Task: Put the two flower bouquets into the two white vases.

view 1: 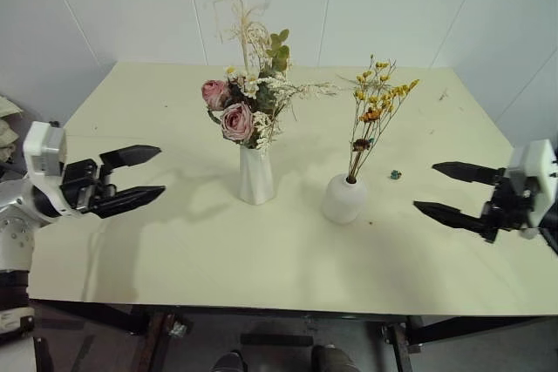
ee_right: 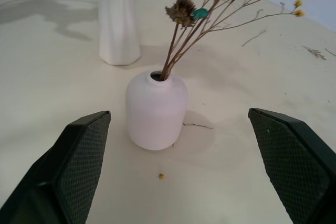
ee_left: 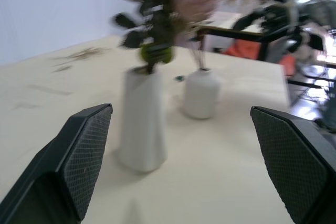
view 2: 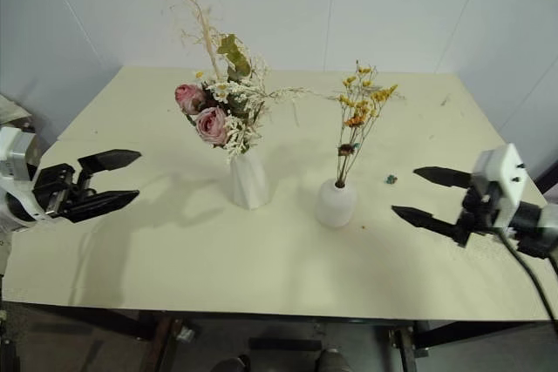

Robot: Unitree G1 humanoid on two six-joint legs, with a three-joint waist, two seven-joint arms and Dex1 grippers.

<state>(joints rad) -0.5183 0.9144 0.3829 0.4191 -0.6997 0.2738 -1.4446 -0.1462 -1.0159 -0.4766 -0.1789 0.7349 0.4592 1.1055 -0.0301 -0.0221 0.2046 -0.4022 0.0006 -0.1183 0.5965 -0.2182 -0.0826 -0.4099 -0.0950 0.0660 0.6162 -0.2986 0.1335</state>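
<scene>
pale cream tabletop against plain white wall panels, and both arrangements stand upright on it. the large bouquet of pink roses, green leaves and white sprigs sits in the tall tapered matte white ceramic vase, near the middle of the table, with pale dried twigs rising above the blooms. just to the robot's right of it, the thin bouquet of yellow-orange dried flowers leans out of the small mouth of the short round white vase, its stems tilting toward the right. the two vases stand near each other but apart. a tiny teal speck lies on the table beside the round vase, and in the right wrist view a small yellow crumb rests just in front of that vase.

out at the edges now: the left gripper hovers over the table's left side, black fingers spread wide, nothing between them, well apart from the tall vase. the right gripper hangs over the right side, fingers likewise wide and empty, pointing toward the round vase.
</scene>
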